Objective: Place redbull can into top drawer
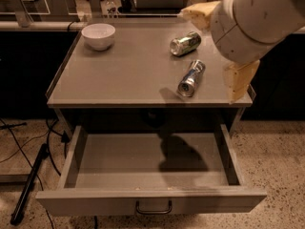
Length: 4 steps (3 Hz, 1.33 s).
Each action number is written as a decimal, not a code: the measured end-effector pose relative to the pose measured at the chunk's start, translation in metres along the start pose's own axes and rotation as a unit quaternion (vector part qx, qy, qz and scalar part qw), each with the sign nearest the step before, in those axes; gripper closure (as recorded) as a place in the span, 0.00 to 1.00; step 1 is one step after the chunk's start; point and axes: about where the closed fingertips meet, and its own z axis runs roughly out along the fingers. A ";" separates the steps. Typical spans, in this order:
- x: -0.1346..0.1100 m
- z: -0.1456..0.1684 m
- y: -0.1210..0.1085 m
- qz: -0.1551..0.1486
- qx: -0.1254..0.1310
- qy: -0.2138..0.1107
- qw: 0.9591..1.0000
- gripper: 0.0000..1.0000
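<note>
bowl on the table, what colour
The bowl is white, camera view; the hand hovers above the table's right side.

White rounded arm [257, 18]; gripper [209, 56] upper rt, w/ cream-yellow wedge fingers [240, 80].

The table [114, 75] is plain grey on top. The drawer [119, 159] is the same grey inside and on its front, with a dark shadow on its floor. Its handle [153, 208] is dark, almost black. The redbull can [191, 78] is shiny silver with blue on it, and its top is silver. The green can [185, 43] is pale green and silver. The bowl [98, 35] is white. The gripper [228, 46], up at the right over the table's right edge, is white with pale yellow parts. The floor [276, 151] is light brown with lots of tiny dark and light specks. The cables [24, 149] on it are black.
</note>
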 end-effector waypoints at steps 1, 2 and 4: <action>-0.004 0.021 -0.008 -0.037 0.003 -0.012 0.999 0.00; 0.000 0.059 -0.020 -0.061 -0.014 -0.036 0.997 0.00; 0.016 0.132 -0.052 -0.114 -0.060 -0.035 0.991 0.00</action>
